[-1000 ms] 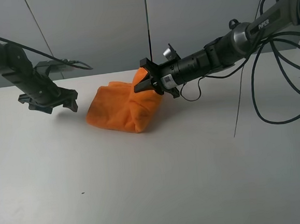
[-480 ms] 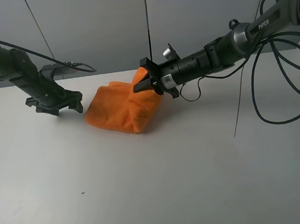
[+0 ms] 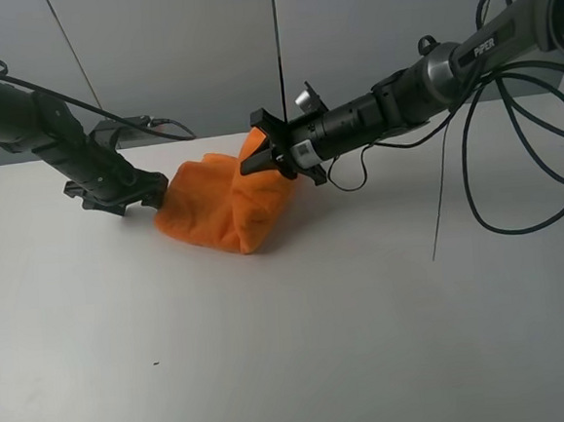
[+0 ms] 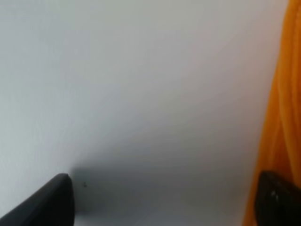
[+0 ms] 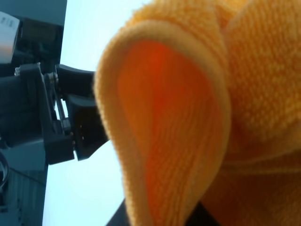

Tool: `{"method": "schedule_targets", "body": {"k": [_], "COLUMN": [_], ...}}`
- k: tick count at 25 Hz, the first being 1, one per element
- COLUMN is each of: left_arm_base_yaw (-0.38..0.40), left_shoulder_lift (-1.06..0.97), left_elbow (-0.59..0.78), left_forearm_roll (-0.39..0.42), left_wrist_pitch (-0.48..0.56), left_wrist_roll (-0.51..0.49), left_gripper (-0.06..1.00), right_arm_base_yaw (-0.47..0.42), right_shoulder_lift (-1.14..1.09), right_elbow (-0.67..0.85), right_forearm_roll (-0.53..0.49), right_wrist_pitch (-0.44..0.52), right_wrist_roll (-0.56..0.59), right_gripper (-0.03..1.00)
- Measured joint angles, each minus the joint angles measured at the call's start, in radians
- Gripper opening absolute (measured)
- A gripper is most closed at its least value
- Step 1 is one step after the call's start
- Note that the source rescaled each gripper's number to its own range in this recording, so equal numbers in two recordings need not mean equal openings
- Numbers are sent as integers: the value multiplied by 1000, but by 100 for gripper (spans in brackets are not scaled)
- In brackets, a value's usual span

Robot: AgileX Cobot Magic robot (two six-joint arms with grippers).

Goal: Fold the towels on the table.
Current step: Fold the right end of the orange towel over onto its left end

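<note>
Left gripper [image 3: 136, 199], jaws spread wide, is drawing in just beside the edge of the orange microfibre cloth [image 3: 218, 208], having stood apart from it earlier. Right gripper [image 3: 261, 158] is pinching the cloth's raised corner, sitting slightly higher and further left over the table [image 3: 273, 348]. Right arm [image 3: 427, 72] is displaying "PIPER".

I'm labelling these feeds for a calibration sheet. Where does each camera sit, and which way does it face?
Exterior high: mounted high off the arms, looking down over the table; shows both arms, open left hand beside the towel, right hand pinching it.
Left wrist: on the left arm, facing the table; both its fingers show, towel edge beside one.
Right wrist: on the right arm, facing the gripped towel fold close up; left hand beyond.
Shared: all three see the towel.
</note>
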Motion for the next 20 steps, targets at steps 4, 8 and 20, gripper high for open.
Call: {"method": "schedule_targets", "body": {"k": [4,8,20], "left_arm_base_yaw": [0,0,0], "left_shoulder_lift": [0,0,0], "left_elbow": [0,0,0], "left_forearm_roll": [-8,-17,-18], "left_wrist_pitch": [-2,-2,0], "left_wrist_roll": [2,13,30], "left_gripper": [99,99,99], "right_arm_base_yaw": [15,30,89], "right_shoulder_lift": [0,0,0], "right_elbow": [0,0,0], "right_forearm_roll": [10,59,154], "right_wrist_pitch": [-17,-54,-126], "right_wrist_roll": [19,26,34], "right_gripper": [5,5,5]}}
